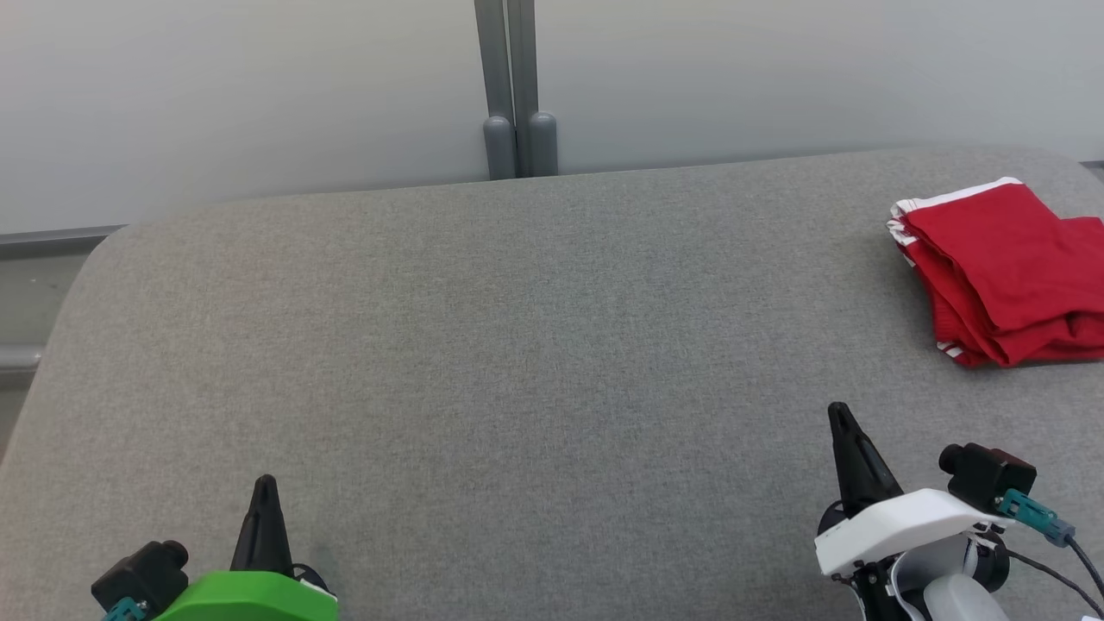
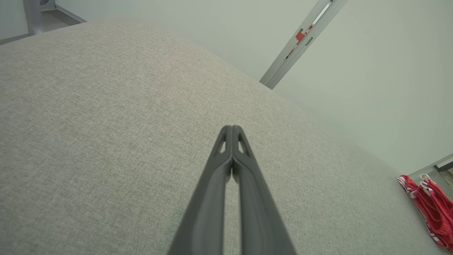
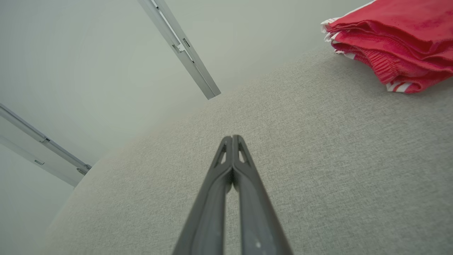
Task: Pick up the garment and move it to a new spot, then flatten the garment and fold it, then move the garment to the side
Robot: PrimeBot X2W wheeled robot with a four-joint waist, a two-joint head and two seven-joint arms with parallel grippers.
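Observation:
The garment (image 1: 1005, 269) is red with white striped trim and lies folded in a stack at the far right of the grey table (image 1: 517, 345). The left wrist view catches the garment (image 2: 431, 212) at its lower right, and it sits at the upper right of the right wrist view as a layered garment (image 3: 393, 46). My left gripper (image 1: 265, 483) is at the lower left, shut and holding nothing, its tips (image 2: 231, 128) pressed together. At the lower right my right gripper (image 1: 838, 412) is shut too, empty, tips (image 3: 232, 137) touching, well short of the garment.
A pale wall runs behind the table, with a grey vertical post (image 1: 515, 86) at its middle. The table's rounded left corner (image 1: 103, 250) drops off toward the floor. A cable (image 1: 1069, 552) trails from my right wrist camera.

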